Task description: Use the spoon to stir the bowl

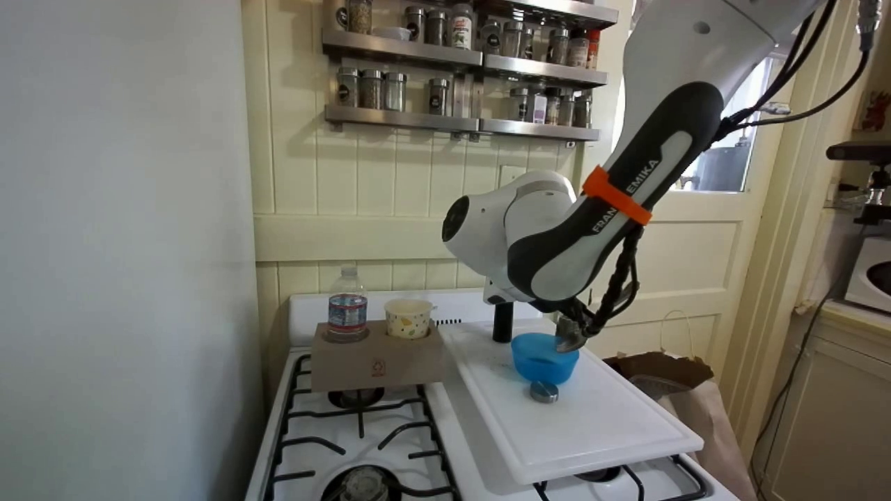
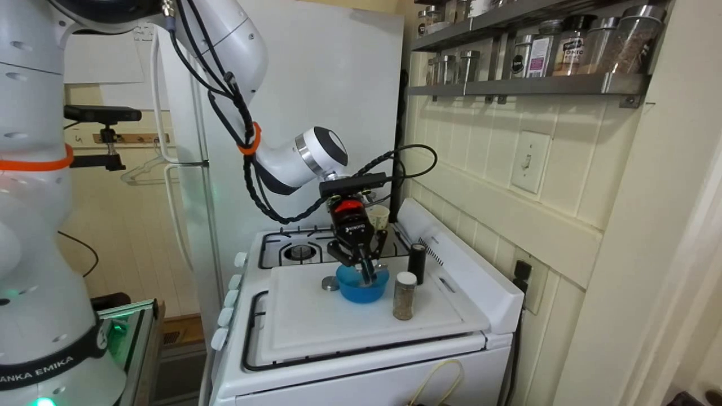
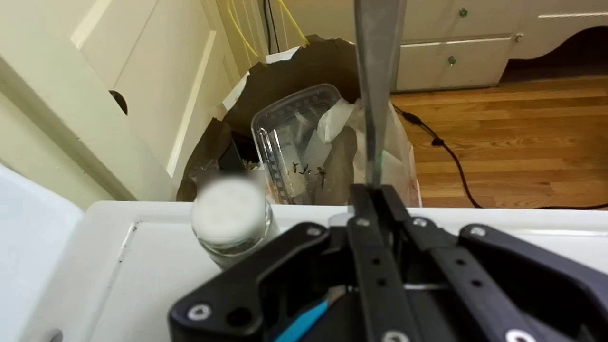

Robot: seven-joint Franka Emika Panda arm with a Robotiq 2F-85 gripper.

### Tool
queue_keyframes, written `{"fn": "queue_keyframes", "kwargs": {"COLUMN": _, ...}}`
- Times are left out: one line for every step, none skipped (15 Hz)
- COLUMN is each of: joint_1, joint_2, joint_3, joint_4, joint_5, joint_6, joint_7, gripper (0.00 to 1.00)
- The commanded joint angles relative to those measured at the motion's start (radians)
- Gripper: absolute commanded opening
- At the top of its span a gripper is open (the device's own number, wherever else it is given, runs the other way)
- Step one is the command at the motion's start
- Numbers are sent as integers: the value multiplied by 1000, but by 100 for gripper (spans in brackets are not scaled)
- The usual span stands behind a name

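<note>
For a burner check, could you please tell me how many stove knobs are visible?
5 stove knobs, in one row along the front edge in an exterior view; others may be hidden.

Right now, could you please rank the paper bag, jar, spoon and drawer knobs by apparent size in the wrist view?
Largest: paper bag
Next: jar and spoon, too alike to rank
Smallest: drawer knobs

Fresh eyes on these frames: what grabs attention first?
First, the orange-banded white arm, reaching over the stove in both exterior views. Then the bright blue bowl on the white board, with the gripper at it. In the wrist view, the spoon, held by the gripper, juts up right of centre.
</note>
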Motion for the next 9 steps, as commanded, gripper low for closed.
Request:
{"fn": "queue_keyframes", "kwargs": {"joint_1": 4, "joint_2": 56, "joint_3": -4, "joint_4": 43, "joint_5": -61, "joint_6": -12, "joint_7": 55, "gripper": 2}}
{"fn": "queue_keyframes", "kwargs": {"joint_1": 4, "joint_2": 69, "joint_3": -4, "joint_4": 52, "joint_5": -69, "joint_6": -14, "joint_7": 55, "gripper": 2}}
{"fn": "queue_keyframes", "kwargs": {"joint_1": 4, "joint_2": 78, "joint_3": -3, "joint_4": 60, "joint_5": -73, "joint_6": -13, "joint_7": 58, "gripper": 2}}
{"fn": "queue_keyframes", "kwargs": {"joint_1": 5, "joint_2": 88, "joint_3": -1, "joint_4": 66, "joint_5": -75, "joint_6": -12, "joint_7": 58, "gripper": 2}}
{"fn": "queue_keyframes", "kwargs": {"joint_1": 5, "joint_2": 96, "joint_3": 0, "joint_4": 71, "joint_5": -77, "joint_6": -12, "joint_7": 57, "gripper": 2}}
{"fn": "queue_keyframes", "kwargs": {"joint_1": 8, "joint_2": 106, "joint_3": 2, "joint_4": 77, "joint_5": -80, "joint_6": -10, "joint_7": 58, "gripper": 2}}
{"fn": "queue_keyframes", "kwargs": {"joint_1": 9, "joint_2": 113, "joint_3": 4, "joint_4": 84, "joint_5": -82, "joint_6": -6, "joint_7": 59, "gripper": 2}}
{"fn": "queue_keyframes", "kwargs": {"joint_1": 10, "joint_2": 120, "joint_3": 6, "joint_4": 90, "joint_5": -85, "joint_6": -3, "joint_7": 61, "gripper": 2}}
{"fn": "queue_keyframes", "kwargs": {"joint_1": 12, "joint_2": 126, "joint_3": 9, "joint_4": 95, "joint_5": -87, "joint_6": 4, "joint_7": 65, "gripper": 2}}
